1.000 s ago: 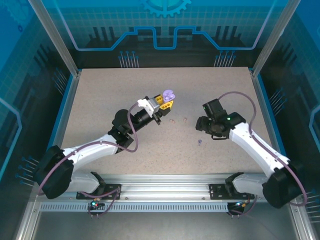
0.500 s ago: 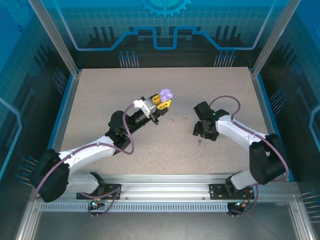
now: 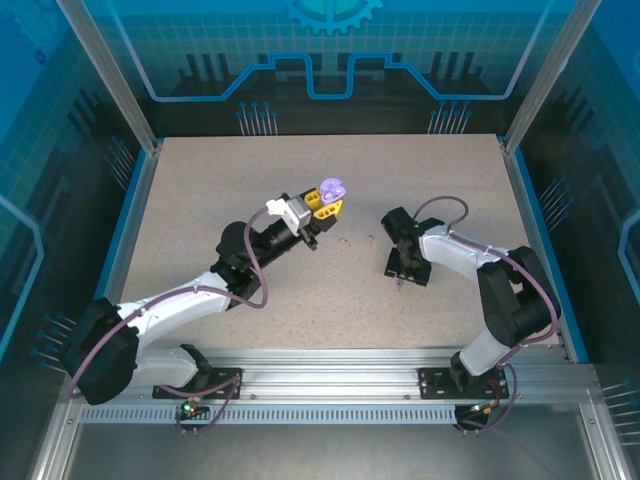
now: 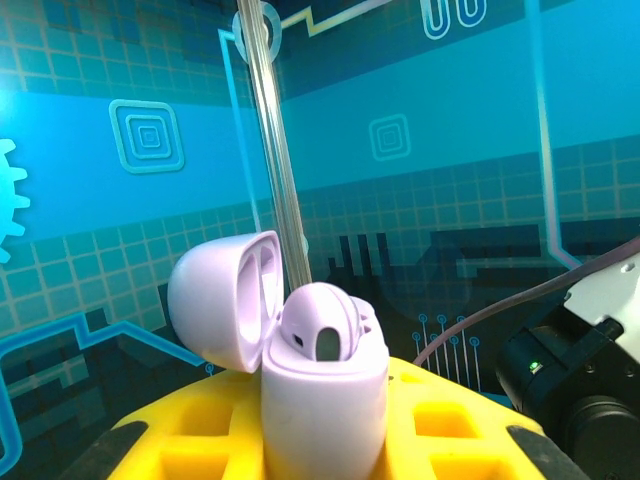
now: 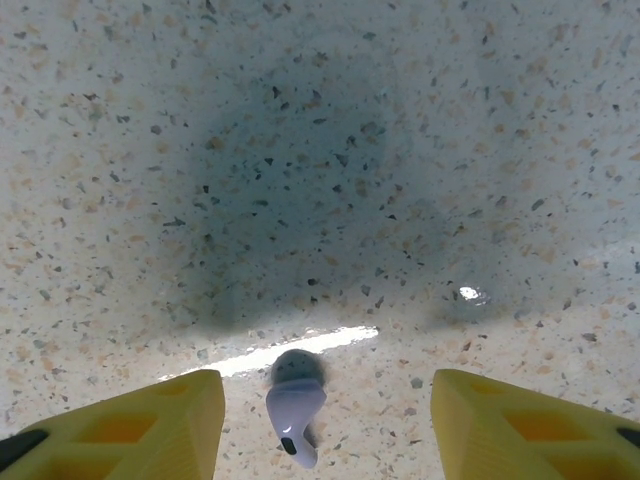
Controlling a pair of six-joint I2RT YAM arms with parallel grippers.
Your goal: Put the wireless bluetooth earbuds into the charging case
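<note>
Right wrist: purple earbud (image 5: 295, 408), stem nearward

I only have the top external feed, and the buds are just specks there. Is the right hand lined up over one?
Observer: Yes. The right wrist view shows a purple earbud lying on the table in the gap of the open right hand, untouched.
Operator: And the other arm?
Observer: The left wrist view shows the purple case upright, clamped in the left hand, with its lid swung open.
</note>
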